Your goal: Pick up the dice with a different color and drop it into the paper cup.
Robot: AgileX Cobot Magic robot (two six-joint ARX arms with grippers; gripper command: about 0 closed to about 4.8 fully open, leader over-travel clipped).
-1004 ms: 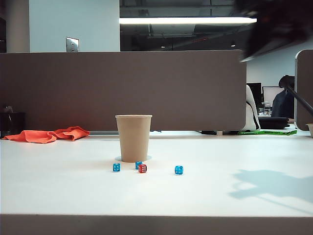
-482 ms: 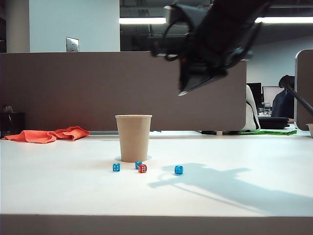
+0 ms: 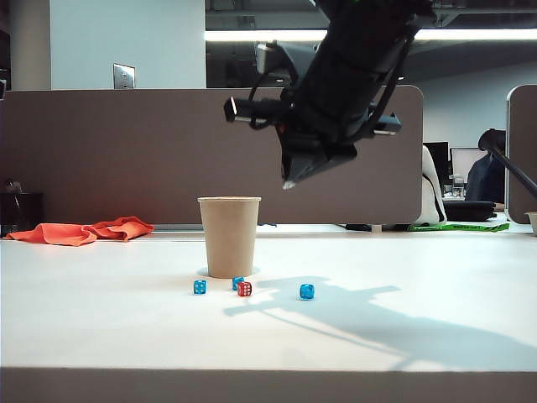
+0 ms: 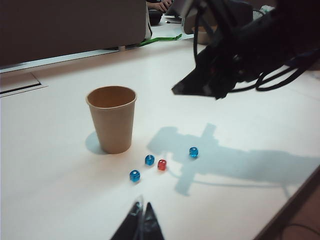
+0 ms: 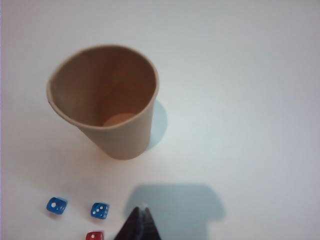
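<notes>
Paper cup (image 3: pixel 229 237) upright on white table (image 3: pixel 101 319), mouth open, tan bottom visible inside from right wrist view (image 5: pixel 107 102). Red die (image 3: pixel 244 289) on table just in front of cup, slightly right of cup centre in exterior view, free of any grip. One blue die (image 3: pixel 237 282) touching or nearly touching red die, between it and cup base. Second blue die (image 3: pixel 200 287) near, to the left; third blue die (image 3: pixel 307 291) apart, to the right. Same group in left wrist view: cup (image 4: pixel 112 118), red die (image 4: pixel 162 164), blue dice at (image 4: pixel 149 160), (image 4: pixel 134 175) and (image 4: pixel 193 152). Right gripper (image 3: pixel 289 181) in the air, above and right of cup rim, tips pointing down and to the left, fingers pressed together, nothing between them; dark closed tips also visible in right wrist view (image 5: pixel 140 216), over table beside cup and above dice. Arm shadow across table right of dice. Left gripper (image 4: pixel 141 216) held back from the group, well apart from dice, tips together, holding nothing. Orange cloth (image 3: pixel 84 230) at far left of table, in front of grey partition (image 3: pixel 126 151).
</notes>
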